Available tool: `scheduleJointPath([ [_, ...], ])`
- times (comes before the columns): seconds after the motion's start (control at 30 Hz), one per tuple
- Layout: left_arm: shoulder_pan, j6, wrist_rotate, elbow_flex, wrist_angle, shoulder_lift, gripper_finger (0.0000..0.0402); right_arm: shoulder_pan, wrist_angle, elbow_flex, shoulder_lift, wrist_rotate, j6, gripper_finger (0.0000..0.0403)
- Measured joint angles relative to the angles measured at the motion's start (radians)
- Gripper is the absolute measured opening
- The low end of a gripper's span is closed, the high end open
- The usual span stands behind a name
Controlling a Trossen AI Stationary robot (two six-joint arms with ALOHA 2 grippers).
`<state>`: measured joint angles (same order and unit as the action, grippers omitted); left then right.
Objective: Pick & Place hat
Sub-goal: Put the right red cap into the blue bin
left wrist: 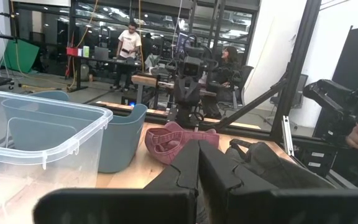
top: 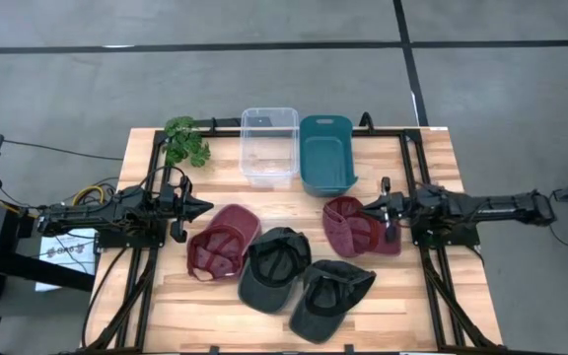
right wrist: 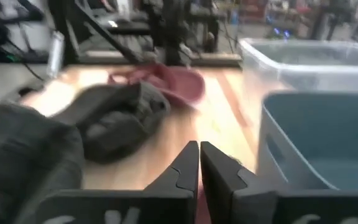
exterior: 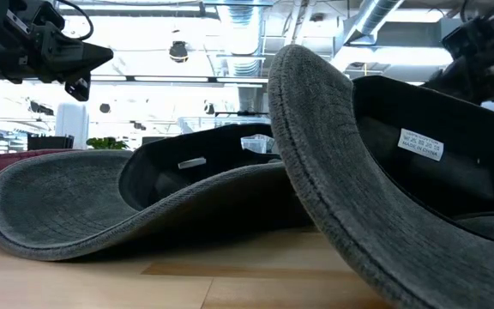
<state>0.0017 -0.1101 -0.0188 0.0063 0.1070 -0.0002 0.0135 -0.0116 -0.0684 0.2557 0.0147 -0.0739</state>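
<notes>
A wooden bench (top: 432, 296) carries four caps and two bins, with an arm reaching in from each side. At the far edge a clear bin (top: 269, 144) stands just beside a teal bin (top: 325, 153), and a green plant (top: 185, 141) lies near the far left corner. Four caps lie upside down in the middle: a maroon cap (top: 222, 242) on the left, two dark grey caps (top: 274, 267) and (top: 330, 295) toward the near edge, overlapping each other, and a second maroon cap (top: 356, 225) on the right. The left end effector (top: 201, 207) has its fingers pressed together, holding nothing, just beside the far left edge of the left maroon cap. The right end effector (top: 367, 205) also has its fingers closed together and empty, its tips over the far edge of the right maroon cap, near the teal bin.
</notes>
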Motion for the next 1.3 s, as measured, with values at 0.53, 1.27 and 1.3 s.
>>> scheduleJointPath([
  [0.53,0.0,0.0,0.0,0.0,0.006,0.0,0.0008,0.003,-0.219,-0.119,0.144,0.201,0.164,0.0082],
  [1.27,0.0,0.0,0.0,0.0,0.007,0.001,0.0008,0.01,-0.484,-0.441,0.428,0.16,0.319,0.0082],
  [1.3,0.0,0.0,0.0,0.0,0.007,0.001,0.0008,0.014,-0.52,-0.472,0.451,0.148,0.331,0.0082],
])
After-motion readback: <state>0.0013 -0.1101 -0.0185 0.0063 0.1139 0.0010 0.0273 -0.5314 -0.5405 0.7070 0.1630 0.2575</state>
